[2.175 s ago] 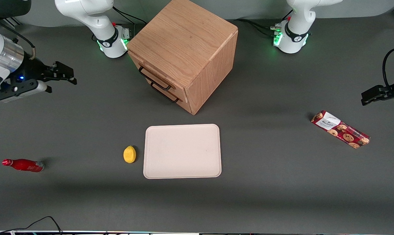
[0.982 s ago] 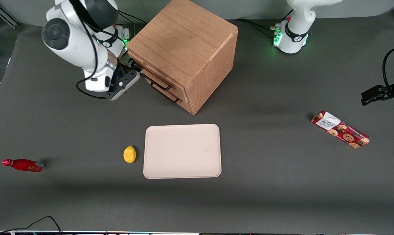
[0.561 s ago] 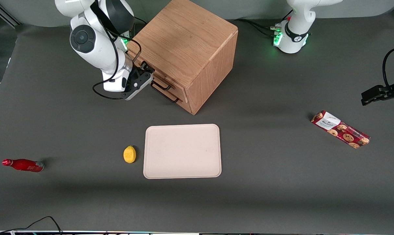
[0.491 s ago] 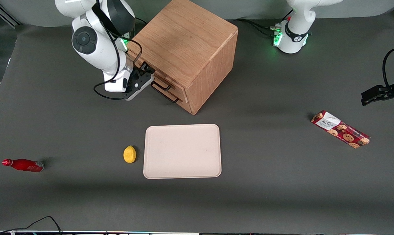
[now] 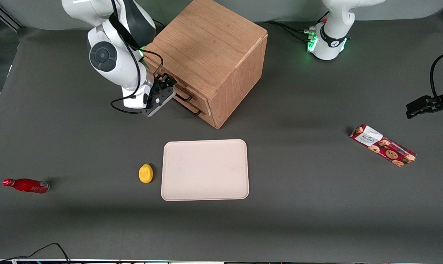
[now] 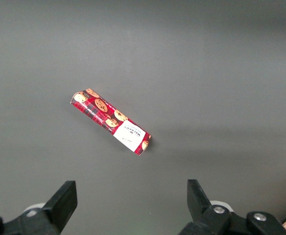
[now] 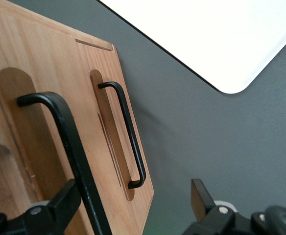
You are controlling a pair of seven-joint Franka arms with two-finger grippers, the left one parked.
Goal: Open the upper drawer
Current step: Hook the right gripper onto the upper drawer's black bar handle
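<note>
The light-oak cabinet (image 5: pixel 207 44) stands at the back of the table, its two drawer fronts facing the working arm's end. The upper drawer (image 5: pixel 197 99) sits flush with the cabinet face. Its black bar handle (image 7: pixel 69 147) is mostly covered by the wrist in the front view; one end (image 5: pixel 185 97) shows. My right gripper (image 5: pixel 166 83) is right in front of that drawer and open. The bar passes between its fingers (image 7: pixel 64 205), close to one of them and apart from the other. The bottom drawer's handle (image 7: pixel 131 137) lies past the fingers, untouched.
A pale tray (image 5: pixel 205 169) lies nearer the front camera than the cabinet, with a lemon (image 5: pixel 145 173) beside it. A red bottle (image 5: pixel 26 185) lies toward the working arm's end. A cookie packet (image 5: pixel 382 145) lies toward the parked arm's end.
The right arm swung in from the table's end to the cabinet front. Over the last half second the gripper slid a little along the upper handle toward the front camera.
</note>
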